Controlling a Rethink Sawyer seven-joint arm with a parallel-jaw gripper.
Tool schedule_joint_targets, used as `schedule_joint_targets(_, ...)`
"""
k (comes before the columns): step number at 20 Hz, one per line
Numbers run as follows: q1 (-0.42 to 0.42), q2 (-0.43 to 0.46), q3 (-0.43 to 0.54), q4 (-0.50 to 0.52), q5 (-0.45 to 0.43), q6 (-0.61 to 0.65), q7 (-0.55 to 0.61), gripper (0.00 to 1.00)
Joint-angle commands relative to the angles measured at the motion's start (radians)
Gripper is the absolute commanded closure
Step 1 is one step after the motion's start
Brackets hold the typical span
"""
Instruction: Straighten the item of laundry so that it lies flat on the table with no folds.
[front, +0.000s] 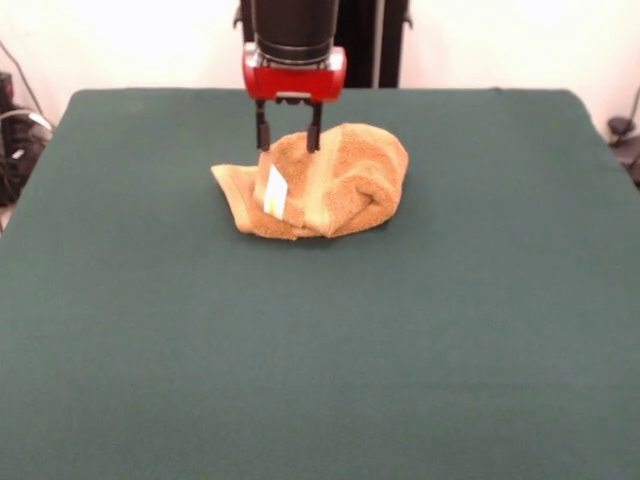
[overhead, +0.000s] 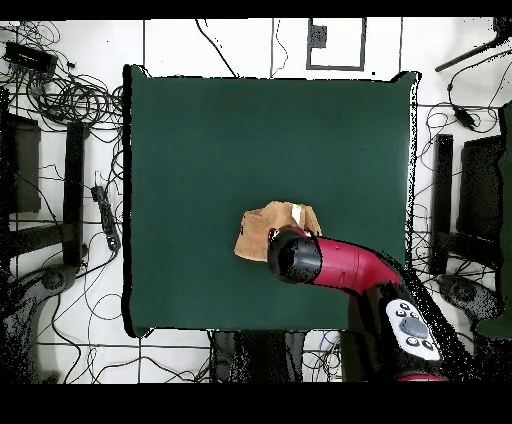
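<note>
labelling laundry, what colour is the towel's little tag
White tag, on the golden-orange towel; front view.

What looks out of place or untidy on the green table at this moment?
Only the towel: it lies bunched and folded over itself on the table, its white tag turned up. The open gripper stands at its far edge.

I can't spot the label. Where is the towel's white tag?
In the front view, the white tag sits on the towel's left front, just below the pincer.
</note>
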Motion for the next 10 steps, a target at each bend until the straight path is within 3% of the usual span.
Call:
schedule_joint_targets(1, 0.021, -0.025, 0.120, -0.044, -0.027, 0.133, -0.011, 0.00)
schedule_joint_targets(10, 0.022, -0.016, 0.108, -0.051, -0.031, 0.120, 0.011, 0.00)
